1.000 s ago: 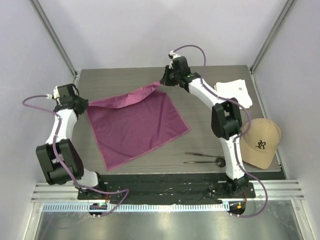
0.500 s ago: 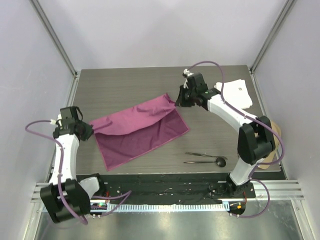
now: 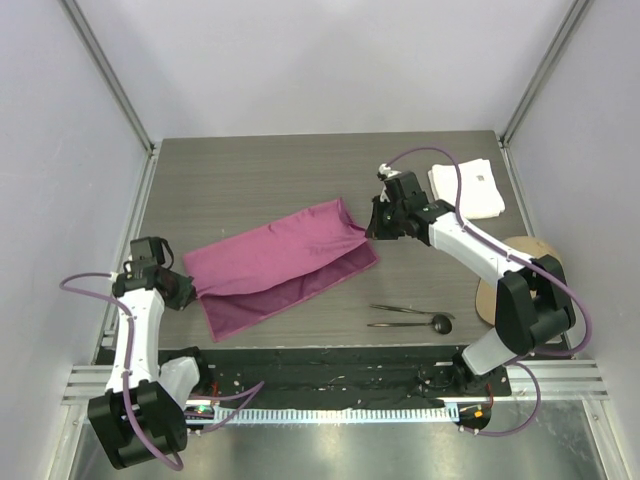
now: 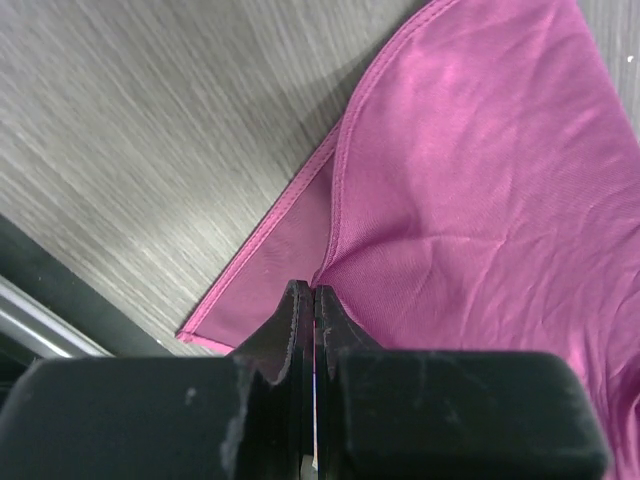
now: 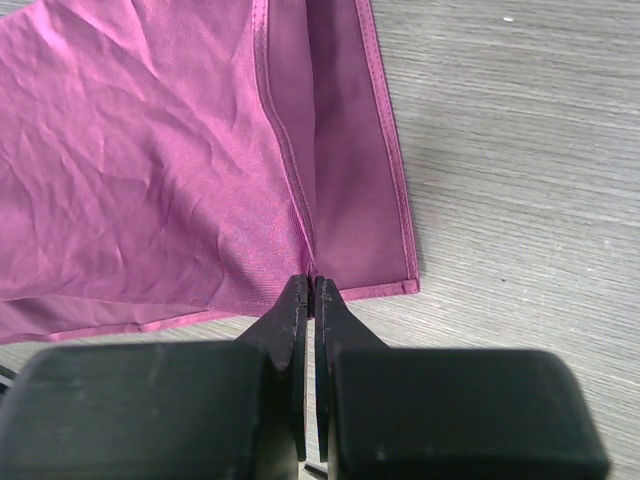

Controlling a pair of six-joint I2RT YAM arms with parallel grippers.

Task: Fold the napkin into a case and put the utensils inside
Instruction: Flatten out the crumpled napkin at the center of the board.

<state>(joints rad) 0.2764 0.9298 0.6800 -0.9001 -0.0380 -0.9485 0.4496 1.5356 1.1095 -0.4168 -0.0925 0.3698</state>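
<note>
Napkin [image 3: 275, 262], thin magenta-purple cloth, long axis aimed toward white folded cloth [image 3: 470, 188]; left gripper [image 3: 185, 288] and right gripper [image 3: 369, 228] clamp its ends, pinched corners hidden.

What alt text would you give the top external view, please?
A magenta napkin lies half folded on a grey table, the left gripper and right gripper each shut on a corner of its top layer. Two dark utensils lie near it.

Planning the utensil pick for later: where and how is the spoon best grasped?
Take the spoon by its thin handle, toward the left end, coming straight down with jaws closing across it. It lies flat on the table, lengthwise left to right, and the other utensil crowds its round head, so the handle end probably leaves more room.
</note>
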